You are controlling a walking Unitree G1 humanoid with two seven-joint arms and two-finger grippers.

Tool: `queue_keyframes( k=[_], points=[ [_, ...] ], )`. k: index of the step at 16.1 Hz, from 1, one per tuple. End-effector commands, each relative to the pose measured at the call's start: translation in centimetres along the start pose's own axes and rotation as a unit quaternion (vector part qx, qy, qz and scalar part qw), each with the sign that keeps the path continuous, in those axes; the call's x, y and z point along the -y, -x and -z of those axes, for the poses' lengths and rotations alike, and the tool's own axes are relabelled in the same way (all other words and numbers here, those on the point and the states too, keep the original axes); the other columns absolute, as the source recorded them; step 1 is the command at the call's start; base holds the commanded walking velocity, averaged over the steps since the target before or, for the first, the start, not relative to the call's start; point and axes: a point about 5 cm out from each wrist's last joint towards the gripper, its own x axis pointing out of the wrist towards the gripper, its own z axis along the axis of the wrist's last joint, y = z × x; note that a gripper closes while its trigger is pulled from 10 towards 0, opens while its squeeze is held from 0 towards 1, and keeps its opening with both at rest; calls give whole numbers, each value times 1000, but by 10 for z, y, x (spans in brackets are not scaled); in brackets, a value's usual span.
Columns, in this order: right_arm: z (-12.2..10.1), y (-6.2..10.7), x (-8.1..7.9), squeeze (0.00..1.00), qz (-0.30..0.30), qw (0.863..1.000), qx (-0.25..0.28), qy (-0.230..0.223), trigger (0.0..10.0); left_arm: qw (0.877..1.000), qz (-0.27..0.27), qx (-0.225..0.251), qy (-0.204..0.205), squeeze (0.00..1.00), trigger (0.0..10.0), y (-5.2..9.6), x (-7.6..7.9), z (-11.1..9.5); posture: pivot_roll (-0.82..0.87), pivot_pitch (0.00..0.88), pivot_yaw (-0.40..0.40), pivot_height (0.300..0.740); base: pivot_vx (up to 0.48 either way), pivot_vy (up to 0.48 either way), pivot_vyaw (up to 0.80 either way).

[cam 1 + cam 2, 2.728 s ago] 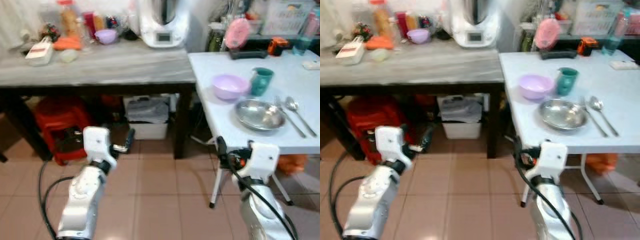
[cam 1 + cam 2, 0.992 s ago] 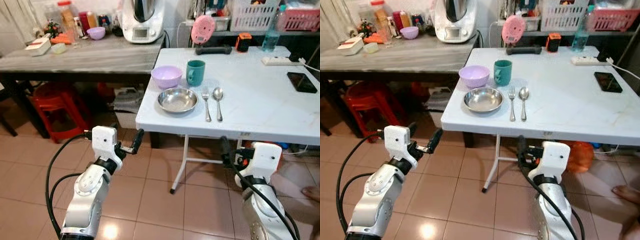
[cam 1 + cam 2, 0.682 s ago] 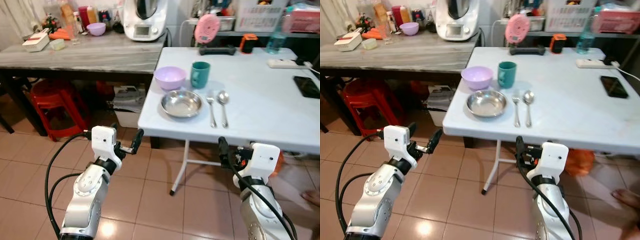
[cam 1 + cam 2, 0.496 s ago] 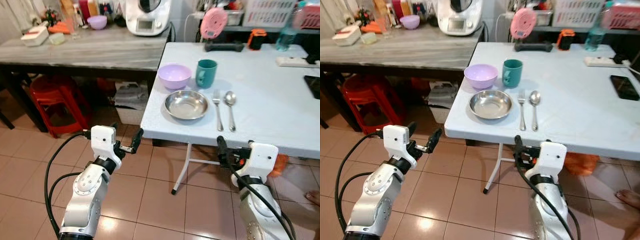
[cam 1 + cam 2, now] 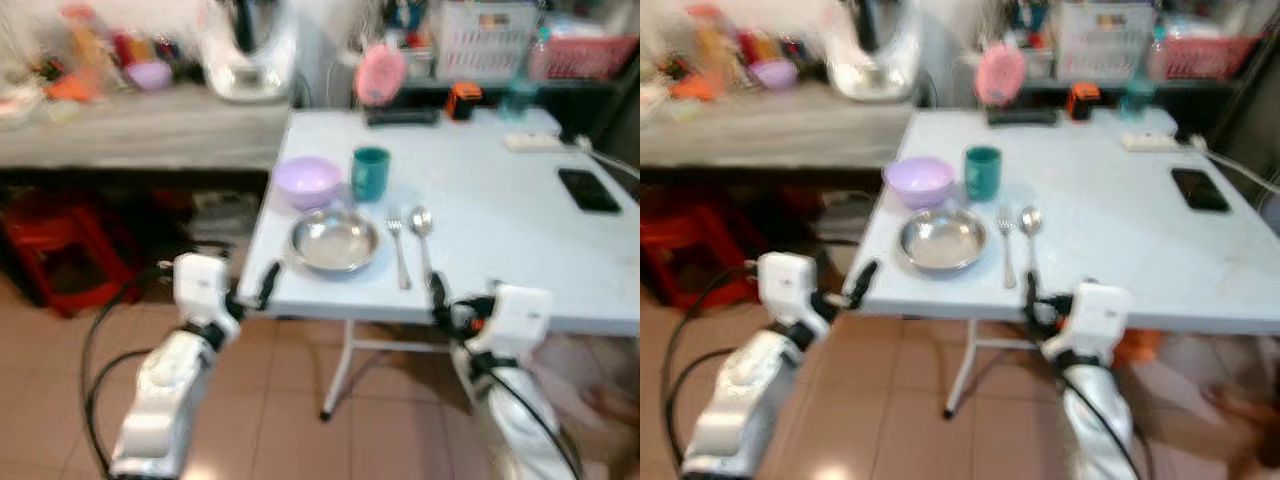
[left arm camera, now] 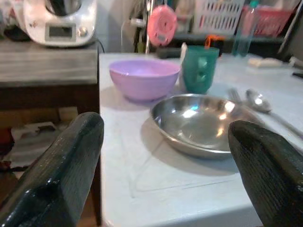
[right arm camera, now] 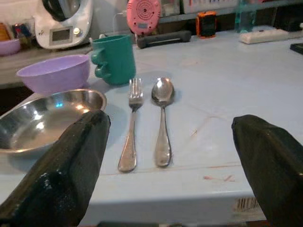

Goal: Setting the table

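Although the head views are blurred, a steel plate (image 5: 334, 241) is seen near the white table's (image 5: 500, 220) front edge, flanked by purple bowl (image 5: 307, 181), green mug (image 5: 371, 172), fork (image 7: 130, 142) and spoon (image 7: 162, 118), while left gripper (image 6: 161, 175) and right gripper (image 7: 170, 175) are held spread wide before it, empty.

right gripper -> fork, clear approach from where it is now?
Probably yes. The right gripper, fingers open, sits at the white table's near edge, facing the fork. Nothing stands between them; the spoon lies close beside it and the steel bowl on its other side.
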Motion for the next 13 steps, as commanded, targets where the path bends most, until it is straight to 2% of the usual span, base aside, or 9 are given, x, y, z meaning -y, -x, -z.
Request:
queue_keyframes(
  k=[1, 3, 7, 8, 13],
  points=[
    [-5, 0, 6, 0, 9, 1000, 9, 8, 10000, 1000, 11, 4, 1, 0, 10000, -3, 7, -2, -15, 0, 46, 740, 285, 0, 0],
    [-5, 0, 6, 0, 6, 1000, 10, 14, 10000, 1000, 11, 3, 1, 0, 10000, -3, 7, -2, -15, 0, 46, 740, 285, 0, 0],
    [-5, 1, 4, 0, 3, 1000, 11, 13, 10000, 1000, 10, 1, -1, 0, 10000, -3, 6, -1, -14, 0, 47, 740, 276, 0, 630],
    [-5, 1, 4, 0, 3, 1000, 11, 13, 10000, 1000, 9, 0, -1, 0, 10000, -3, 6, -1, -13, 0, 47, 740, 244, 0, 0],
    [-5, 2, 4, 0, 4, 1000, 12, 8, 10000, 999, 29, -14, -4, 0, 10000, 1, 7, 4, -11, 0, 46, 740, 0, 0, 0]
  ],
)
